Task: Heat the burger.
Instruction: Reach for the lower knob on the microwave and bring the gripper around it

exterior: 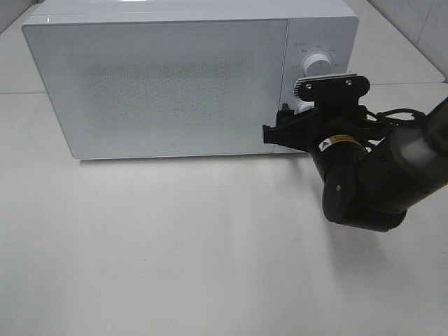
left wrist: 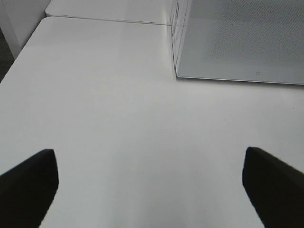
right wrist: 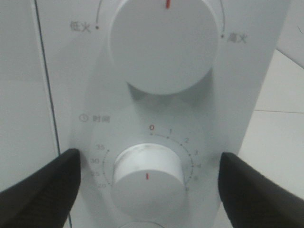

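Observation:
The white microwave (exterior: pixel 168 84) stands at the back of the table with its door shut; no burger shows in any view. My right gripper (exterior: pixel 290 122) is open at the control panel. In the right wrist view (right wrist: pixel 148 190) its black fingers (right wrist: pixel 38 190) stand wide on either side of the lower timer knob (right wrist: pixel 148 178), apart from it. The knob's red mark points up, toward the 0. The upper power knob (right wrist: pixel 164 42) has its red mark at the top. My left gripper (left wrist: pixel 152 190) is open and empty above bare table, out of the exterior view.
The microwave's left front corner (left wrist: pixel 176 71) shows in the left wrist view, well beyond the left gripper. The white table (exterior: pixel 175 245) stretches in front of the microwave. A seam between table tops (left wrist: pixel 109 20) runs behind.

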You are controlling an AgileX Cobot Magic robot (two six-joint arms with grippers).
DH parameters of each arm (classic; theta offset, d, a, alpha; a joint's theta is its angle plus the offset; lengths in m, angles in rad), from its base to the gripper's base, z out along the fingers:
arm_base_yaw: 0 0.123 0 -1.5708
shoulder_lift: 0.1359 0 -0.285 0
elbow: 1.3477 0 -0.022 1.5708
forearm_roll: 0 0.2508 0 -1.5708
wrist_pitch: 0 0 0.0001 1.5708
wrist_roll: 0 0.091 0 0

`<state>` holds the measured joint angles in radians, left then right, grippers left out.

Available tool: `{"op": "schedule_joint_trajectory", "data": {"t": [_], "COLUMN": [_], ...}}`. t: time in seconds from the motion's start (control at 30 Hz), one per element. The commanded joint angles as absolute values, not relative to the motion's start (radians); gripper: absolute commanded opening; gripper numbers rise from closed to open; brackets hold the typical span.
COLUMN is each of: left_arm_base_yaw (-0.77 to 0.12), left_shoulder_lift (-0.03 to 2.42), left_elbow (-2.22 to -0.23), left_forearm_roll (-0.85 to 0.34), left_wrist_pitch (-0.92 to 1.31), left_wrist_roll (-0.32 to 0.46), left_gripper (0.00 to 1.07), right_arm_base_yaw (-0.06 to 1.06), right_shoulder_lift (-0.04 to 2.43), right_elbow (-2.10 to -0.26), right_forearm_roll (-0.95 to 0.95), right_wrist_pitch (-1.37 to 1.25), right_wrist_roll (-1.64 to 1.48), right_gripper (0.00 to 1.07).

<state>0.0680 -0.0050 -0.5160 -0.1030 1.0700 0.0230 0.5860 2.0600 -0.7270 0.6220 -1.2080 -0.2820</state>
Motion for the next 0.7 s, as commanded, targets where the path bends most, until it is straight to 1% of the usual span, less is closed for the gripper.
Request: {"op": "schedule_joint_trajectory", "data": {"t": [0.03,0.43,0.63,0.7], "left_arm_base_yaw": [0.070,0.070,0.070,0.070], "left_shoulder_lift": [-0.022,-0.022,-0.022,-0.022], "left_elbow": [-0.516,-0.516,-0.516,-0.516], "left_forearm_roll": [-0.106,-0.106,-0.106,-0.106], "left_wrist_pitch": [1.069,1.069,1.069,1.069], "left_wrist_roll": [0.021,0.021,0.021,0.021], "left_gripper": [0.98,0.98,0.98,0.98], "right_arm_base_yaw": [0.581,0.559,0.559,0.559], "right_shoulder_lift": [2.064,2.094,2.093,2.092], "right_elbow": [-0.736,-0.783,-0.786,-0.786], "right_forearm_roll": [0.599,0.586,0.591,0.591], "right_wrist_pitch": [-1.326,-1.314,-1.331,-1.338], "right_wrist_roll": [-0.295,-0.314,-0.315,-0.315], "right_gripper": [0.76,0.75,0.69,0.69]}}
